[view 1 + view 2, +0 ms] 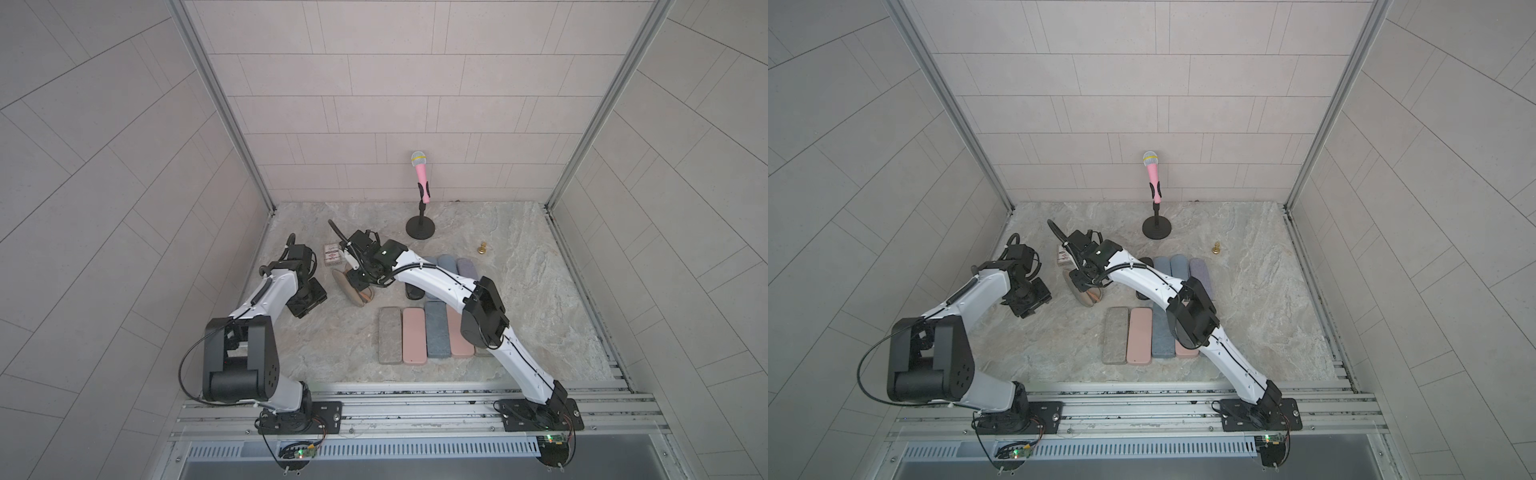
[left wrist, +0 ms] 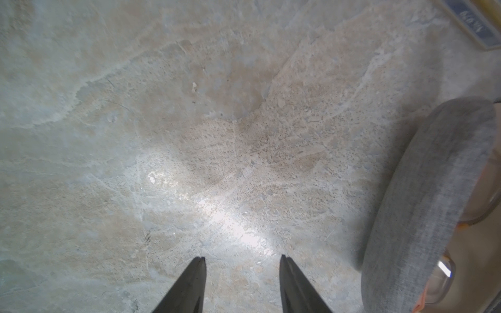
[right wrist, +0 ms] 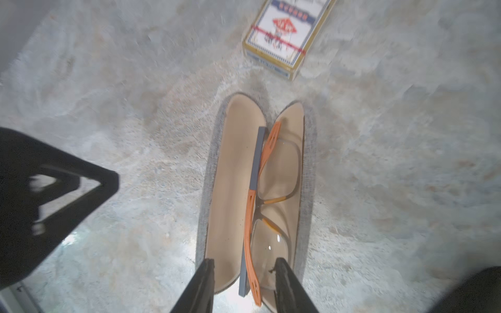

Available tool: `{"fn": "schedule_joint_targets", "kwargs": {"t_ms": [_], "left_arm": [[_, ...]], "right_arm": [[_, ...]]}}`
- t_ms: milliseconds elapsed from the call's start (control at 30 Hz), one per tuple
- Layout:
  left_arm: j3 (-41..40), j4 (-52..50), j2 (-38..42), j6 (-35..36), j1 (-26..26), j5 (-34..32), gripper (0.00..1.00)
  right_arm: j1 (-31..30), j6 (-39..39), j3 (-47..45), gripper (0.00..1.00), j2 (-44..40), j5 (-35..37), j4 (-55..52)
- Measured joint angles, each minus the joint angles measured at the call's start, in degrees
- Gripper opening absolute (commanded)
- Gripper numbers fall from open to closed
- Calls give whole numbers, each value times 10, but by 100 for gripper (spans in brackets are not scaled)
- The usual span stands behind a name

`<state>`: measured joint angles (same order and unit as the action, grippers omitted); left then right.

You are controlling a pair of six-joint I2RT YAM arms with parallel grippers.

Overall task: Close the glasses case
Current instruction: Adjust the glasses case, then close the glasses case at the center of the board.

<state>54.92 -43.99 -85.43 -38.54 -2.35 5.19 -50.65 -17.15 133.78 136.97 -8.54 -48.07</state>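
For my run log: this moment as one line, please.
glasses case: open, glasses inside | right gripper: open, over case | left gripper: open, beside case

Open glasses case (image 3: 230, 176) on the tabletop (image 1: 519, 291), glasses (image 3: 250, 230) lying in it, playing-card box (image 3: 282, 35) just behind the case, left gripper (image 2: 242, 257) to its left, right gripper (image 3: 244, 260) over it, microphone stand (image 1: 420, 227) behind-right, row of closed cases (image 1: 413, 336) front-right, second row (image 1: 446, 264) right.

Glasses case (image 3: 230, 189) showing grey weave outside, tan lining inside. Glasses (image 3: 249, 230) showing orange arms, grey tips. Card box (image 3: 284, 32) showing white face, red-blue print, gold edging. Microphone (image 1: 420, 174) showing pink body, grey head. Table (image 3: 393, 162) showing mottled grey-beige marbling.
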Motion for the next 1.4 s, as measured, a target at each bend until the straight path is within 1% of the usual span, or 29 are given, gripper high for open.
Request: {"fn": "schedule_joint_targets", "kwargs": {"t_ms": [33, 100, 133, 200, 300, 433, 533, 800, 1033, 1400], "left_arm": [[0, 1, -1, -1, 3, 1, 38], [0, 2, -5, -1, 12, 2, 23], [0, 5, -8, -3, 18, 3, 19], [-1, 10, -17, -4, 36, 9, 13], [-1, 16, -32, -10, 58, 15, 9], [-1, 24, -53, -14, 72, 22, 8], [-1, 29, -71, -18, 74, 24, 7], [25, 35, -112, -30, 97, 28, 7], [66, 39, -142, -39, 118, 30, 7], [87, 41, -164, -46, 133, 27, 7]], "right_arm": [[1, 0, -4, 21, -12, 0, 1], [7, -5, -16, 11, -35, 0, 2], [12, -6, -20, 7, -42, -2, 2], [29, -11, -29, 3, -51, -8, 3], [62, -14, -41, 2, -49, -24, 1], [99, -10, -43, 2, -32, -38, -2], [109, -2, -42, 3, -10, -48, -2], [99, 11, -35, 4, 49, -91, -12], [93, 15, -29, 5, 58, -118, -14], [73, 17, -28, 5, 61, -135, -14]]}}
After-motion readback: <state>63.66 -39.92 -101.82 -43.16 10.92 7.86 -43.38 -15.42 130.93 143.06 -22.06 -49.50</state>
